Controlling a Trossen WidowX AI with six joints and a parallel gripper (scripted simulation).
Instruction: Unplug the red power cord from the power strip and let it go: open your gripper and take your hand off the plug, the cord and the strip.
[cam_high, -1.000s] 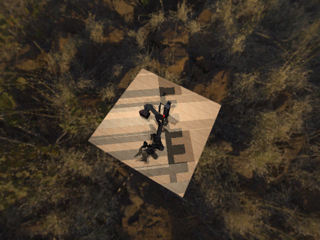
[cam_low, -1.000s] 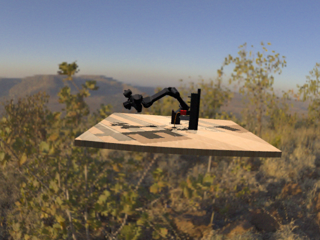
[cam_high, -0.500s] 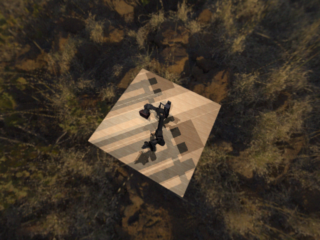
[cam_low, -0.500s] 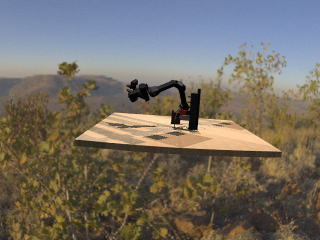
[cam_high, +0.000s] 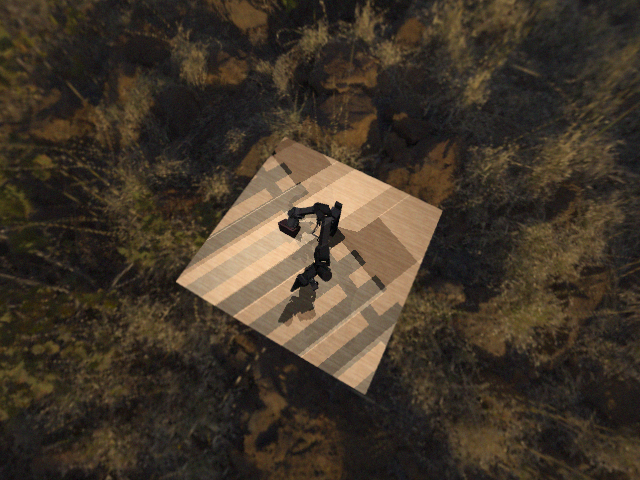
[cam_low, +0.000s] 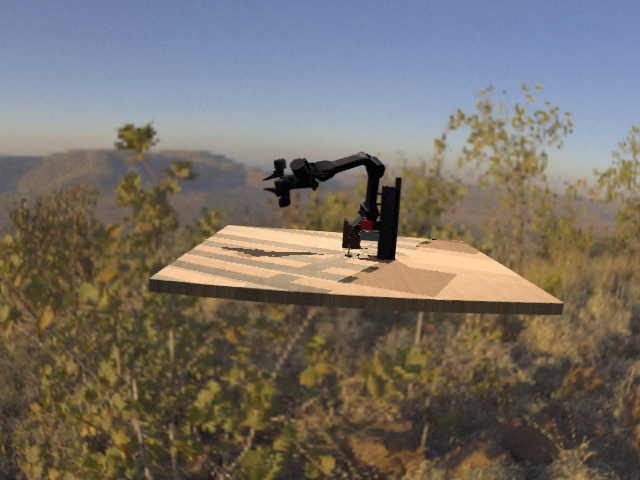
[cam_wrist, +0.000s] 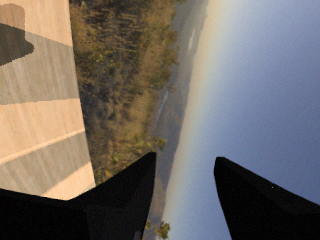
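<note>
claw (cam_low: 269, 183) is up high in the air, far out from the base, and it points away from the work. in the wrist view i see only sky and bushes between the two fingers, plus a strip of tabletop (cam_wrist: 40, 127) at the left. the fingers are partly pulled in with a gap between them, and they hold nothing.

the red plug (cam_low: 366, 224) sits low down by the arm's base, next to a tall black post that i think is the strip. in the top view the strip (cam_high: 289, 227) is a dark upright piece to the right of the base. i cannot see the cord well, it is too small. i think the plug is not pulled out yet.

here is what could go wrong. my claw is well apart from the plug, so i have a long way to bring it back and down. the post and the arm's own base crowd that spot, so i could bump them. with the fingers this narrow, they may not fit around the plug and could just knock it or push the strip. i should open wide first.
</note>
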